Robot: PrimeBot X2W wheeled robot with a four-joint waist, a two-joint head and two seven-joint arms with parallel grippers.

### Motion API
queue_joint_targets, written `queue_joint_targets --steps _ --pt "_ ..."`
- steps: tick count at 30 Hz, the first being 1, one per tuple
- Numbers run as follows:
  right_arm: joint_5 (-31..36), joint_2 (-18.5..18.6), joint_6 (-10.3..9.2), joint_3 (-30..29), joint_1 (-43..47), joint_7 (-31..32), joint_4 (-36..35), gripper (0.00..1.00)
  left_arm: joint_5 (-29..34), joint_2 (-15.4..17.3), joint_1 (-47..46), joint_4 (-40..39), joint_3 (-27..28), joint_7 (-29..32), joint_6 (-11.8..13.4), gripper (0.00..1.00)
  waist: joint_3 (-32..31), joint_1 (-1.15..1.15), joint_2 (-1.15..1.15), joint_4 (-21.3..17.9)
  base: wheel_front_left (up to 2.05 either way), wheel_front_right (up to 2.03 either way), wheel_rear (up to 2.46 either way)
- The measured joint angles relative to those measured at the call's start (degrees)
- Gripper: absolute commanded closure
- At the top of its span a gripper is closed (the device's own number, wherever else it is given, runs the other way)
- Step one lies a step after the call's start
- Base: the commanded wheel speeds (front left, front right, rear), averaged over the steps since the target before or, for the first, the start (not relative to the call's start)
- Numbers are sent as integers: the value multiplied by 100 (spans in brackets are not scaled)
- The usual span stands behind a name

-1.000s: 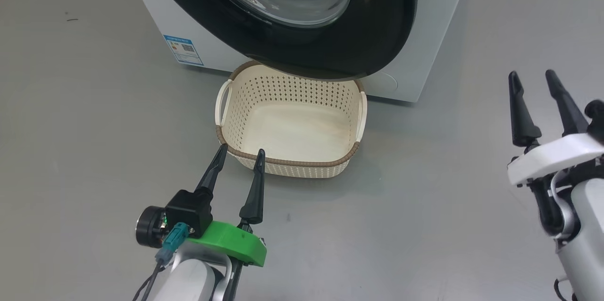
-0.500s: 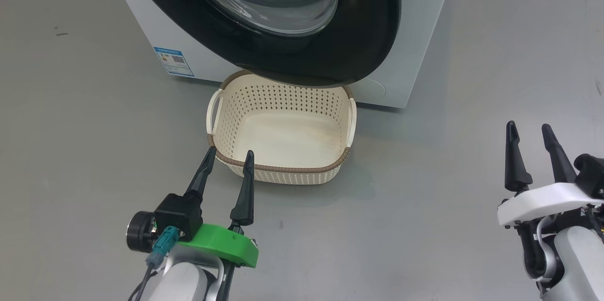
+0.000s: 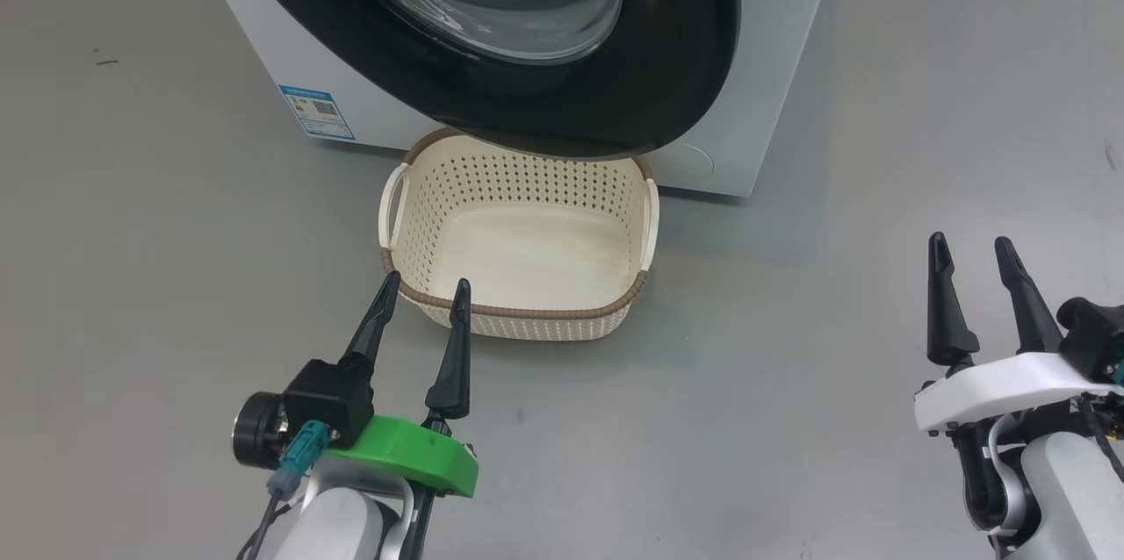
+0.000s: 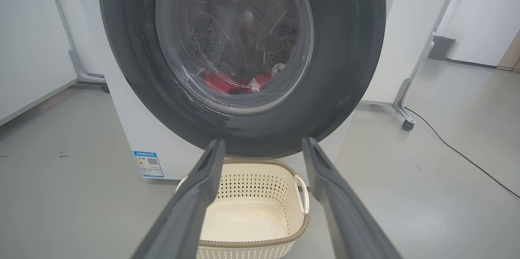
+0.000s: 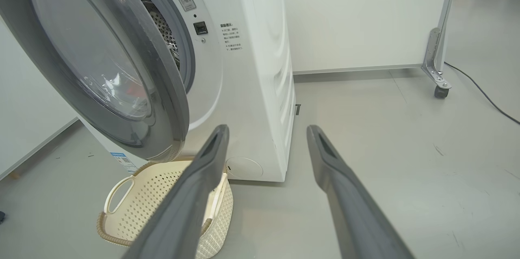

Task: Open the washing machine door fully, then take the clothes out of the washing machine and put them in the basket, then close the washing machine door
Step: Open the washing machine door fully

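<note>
Door-opening stage: the washing machine door hangs ajar above the empty basket, red clothes behind its glass. Left gripper at the basket's 7 o'clock and right gripper at 3 o'clock gape empty; the next move likely means swinging the door wide.

Cream basket under washing machine door

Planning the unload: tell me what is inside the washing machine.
Through the washing machine door, red clothes with white trim lie low in the perforated drum. The door's black rim covers the drum's sides.

Bright, even lt; soft shadows.
</note>
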State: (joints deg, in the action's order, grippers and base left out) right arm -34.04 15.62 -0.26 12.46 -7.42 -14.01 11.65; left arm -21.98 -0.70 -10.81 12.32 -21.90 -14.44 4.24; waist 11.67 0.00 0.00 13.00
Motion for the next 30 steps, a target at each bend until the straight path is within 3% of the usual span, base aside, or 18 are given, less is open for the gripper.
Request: queue_joint_targets --steps 23,30 --pt "218 66 -32 -143 98 -19 -311 0 1 0 14 -14 -73 0 -57 0 98 0 0 44 0 0 0" --pt "179 219 91 -290 -174 -19 -416 0 0 -1 1 -56 -156 0 -101 0 253 0 0 115 0 0 0"
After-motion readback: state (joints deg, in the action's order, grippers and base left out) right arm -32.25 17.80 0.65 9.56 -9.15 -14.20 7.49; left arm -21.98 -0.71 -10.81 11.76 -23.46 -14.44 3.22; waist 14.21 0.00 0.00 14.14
